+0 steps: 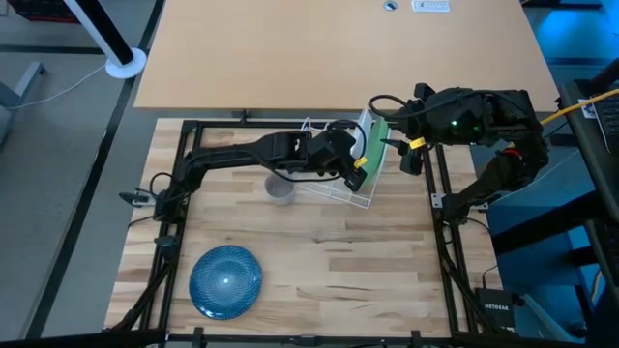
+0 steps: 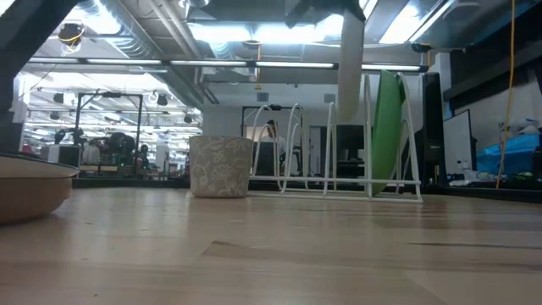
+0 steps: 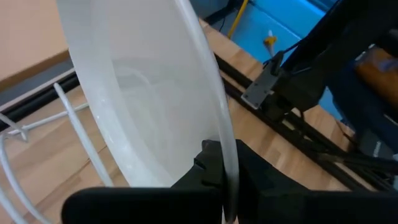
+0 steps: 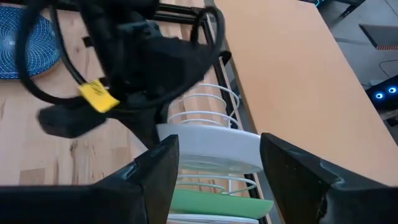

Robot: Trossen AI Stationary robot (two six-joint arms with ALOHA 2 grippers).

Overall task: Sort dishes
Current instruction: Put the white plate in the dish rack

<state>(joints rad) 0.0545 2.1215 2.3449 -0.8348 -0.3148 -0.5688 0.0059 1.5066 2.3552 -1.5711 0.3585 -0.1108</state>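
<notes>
Standing on its edge, the round white plate [image 3: 143, 93] is pinched at its rim by the left gripper [image 3: 227, 180], whose two dark fingers are shut tight on it. It hangs over the white wire rack [image 1: 340, 179], near the middle of the table and a bit toward one o'clock, likely so it can slide down into a slot. The round green plate [image 2: 388, 127] already stands upright in the end slot of the rack, just beside the white one. The right gripper [image 4: 217, 168] waits close by at two o'clock, its fingers about half open and holding nothing. The white plate looks smooth and shiny. The rack is made of thin bent loops. A round dark blue plate [image 1: 225, 280] with a fine pattern lies flat on the wooden table [image 1: 368, 271] at seven o'clock. A small grey cup [image 2: 220, 166] with a leafy pattern sits by the rack.
</notes>
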